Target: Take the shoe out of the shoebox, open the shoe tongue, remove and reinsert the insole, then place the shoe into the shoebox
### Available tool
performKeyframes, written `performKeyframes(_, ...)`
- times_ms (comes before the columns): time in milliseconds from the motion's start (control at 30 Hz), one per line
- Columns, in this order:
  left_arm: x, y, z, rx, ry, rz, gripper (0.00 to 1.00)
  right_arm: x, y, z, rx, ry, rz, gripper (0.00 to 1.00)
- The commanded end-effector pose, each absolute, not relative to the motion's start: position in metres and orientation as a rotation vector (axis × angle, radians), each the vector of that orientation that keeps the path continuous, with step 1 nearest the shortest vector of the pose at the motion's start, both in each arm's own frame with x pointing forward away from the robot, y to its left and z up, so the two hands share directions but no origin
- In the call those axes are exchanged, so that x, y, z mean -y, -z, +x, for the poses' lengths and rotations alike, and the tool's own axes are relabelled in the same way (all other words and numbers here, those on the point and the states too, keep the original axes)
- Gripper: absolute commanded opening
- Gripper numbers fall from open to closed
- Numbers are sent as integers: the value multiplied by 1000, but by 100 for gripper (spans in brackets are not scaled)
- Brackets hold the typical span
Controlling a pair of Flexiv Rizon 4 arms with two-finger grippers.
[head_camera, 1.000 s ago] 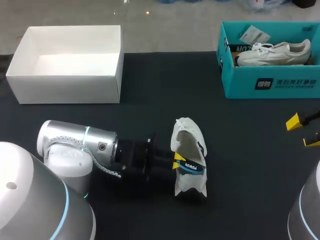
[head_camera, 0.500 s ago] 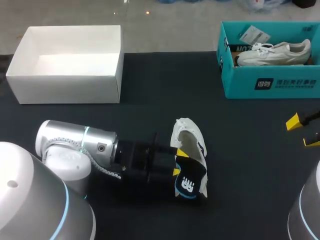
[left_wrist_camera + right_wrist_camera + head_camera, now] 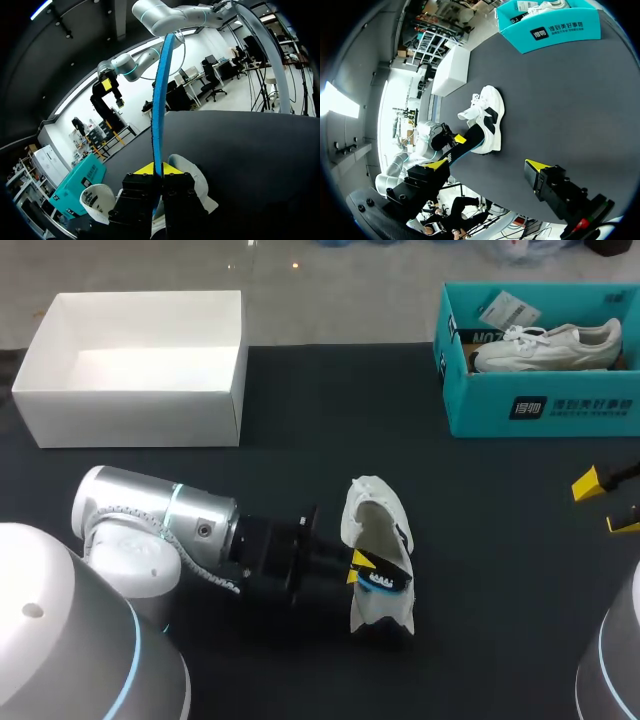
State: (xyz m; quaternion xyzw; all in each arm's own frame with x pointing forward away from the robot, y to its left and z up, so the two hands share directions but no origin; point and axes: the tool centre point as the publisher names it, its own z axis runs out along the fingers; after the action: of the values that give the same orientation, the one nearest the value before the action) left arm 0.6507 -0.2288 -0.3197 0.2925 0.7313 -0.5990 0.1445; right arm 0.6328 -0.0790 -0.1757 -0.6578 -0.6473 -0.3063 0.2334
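A white shoe (image 3: 372,505) lies on the black table, a little right of the middle. My left gripper (image 3: 357,565) is at the shoe's opening, shut on the black and blue insole (image 3: 385,580), which sticks out of the shoe. In the left wrist view the insole (image 3: 162,90) stands on edge, pinched between the yellow tips of the left gripper (image 3: 158,169), with the shoe (image 3: 192,175) just beyond. My right gripper (image 3: 605,505) hangs open at the table's right edge, holding nothing. The right wrist view has the shoe (image 3: 487,117) well ahead of the right gripper (image 3: 487,170).
A teal shoebox (image 3: 540,410) at the back right holds another white shoe (image 3: 545,345). An open white box (image 3: 130,405) stands at the back left. Bare black table lies between the shoe and both boxes.
Half a second ago the left fingers were shut on the insole, with its printed side up. Now they are still shut on it and it stands on edge.
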Motion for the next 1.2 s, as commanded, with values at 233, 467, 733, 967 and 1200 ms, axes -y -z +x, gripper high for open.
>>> performKeyframes(233,227,333,663,-2158,1688,857,0,79,175,623,1768,916,-1856,100)
performKeyframes(467,228,341,672,-2166,1677,840,0,79,175,623,1768,916,-1856,100)
performKeyframes(733,228,338,673,-2141,1734,771,18,79,175,623,1768,916,-1856,100)
performKeyframes(967,230,314,656,-2082,1764,824,49,79,175,623,1768,916,-1856,100)
performKeyframes(1200,234,317,654,-2141,1701,878,0,79,175,623,1768,916,-1856,100)
